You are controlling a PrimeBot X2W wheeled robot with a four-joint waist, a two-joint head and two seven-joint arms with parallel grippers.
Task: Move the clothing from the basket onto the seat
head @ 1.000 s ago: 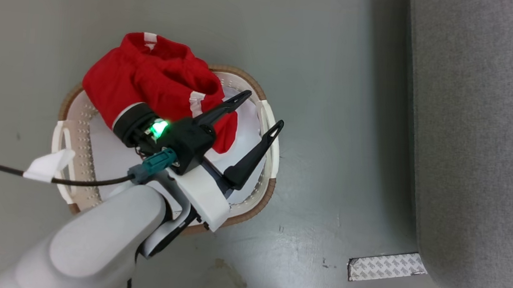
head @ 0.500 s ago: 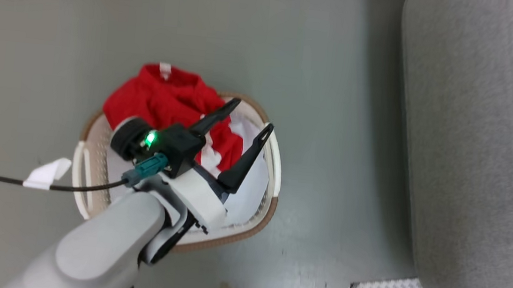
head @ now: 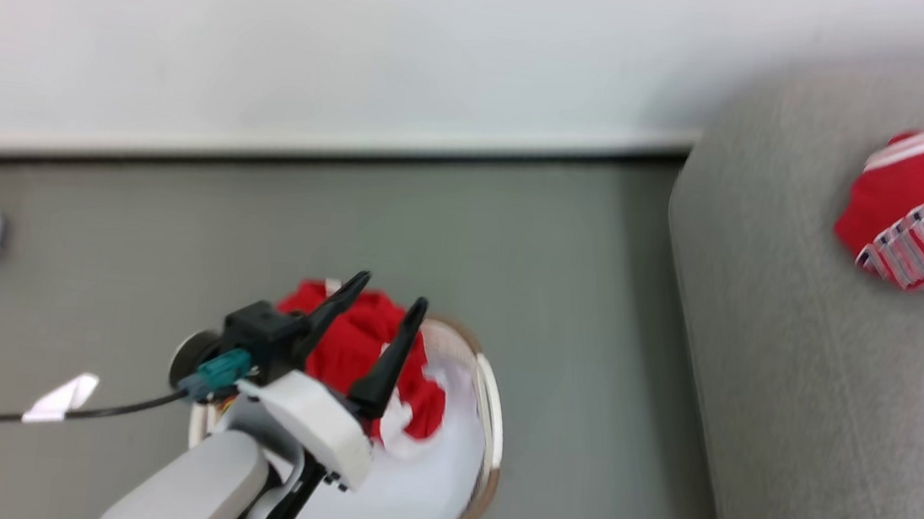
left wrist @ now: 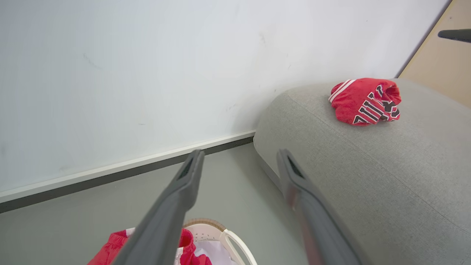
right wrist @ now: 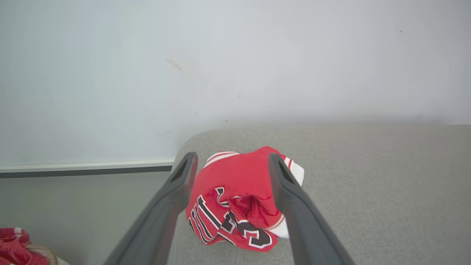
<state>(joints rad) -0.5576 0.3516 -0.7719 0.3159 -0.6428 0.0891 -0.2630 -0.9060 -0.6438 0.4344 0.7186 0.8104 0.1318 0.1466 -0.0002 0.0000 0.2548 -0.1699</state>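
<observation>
While 1 red jersey (right wrist: 235, 206) with dark lettering is seen crumpled on the grey sofa seat (right wrist: 368, 184), near its far left corner, a 2nd red garment (head: 350, 344) is bunched in the far left part of the laundry basket (head: 492, 432). It lies there on a plain white cloth (head: 424, 476), and the basket is set on the floor (head: 580, 262) to the left of the seat.

The left gripper (head: 387, 293) is held over the basket, its 2 dark fingers spread apart with nothing between them. The pale forearm is raised from the near left. The wrist is tipped so that the fingers are aimed at the foot of the far wall (left wrist: 147, 73), not down into the basket. In the left wrist view the basket and the garment are cut by the bottom edge, under the fingers.

The right gripper (right wrist: 232, 156) is released too. Its 2 parted fingers frame the lettered jersey on the seat, and no pinch of fabric is seen between them.

The coming move is judged to turn on this: the red garment lies below the left fingertips and a little nearer than them, so the left arm is by far the nearer. The right arm is well apart, over the seat. No clear long axis is offered by the heap, so a downward tilt of the left wrist would probably be needed before any closing.
</observation>
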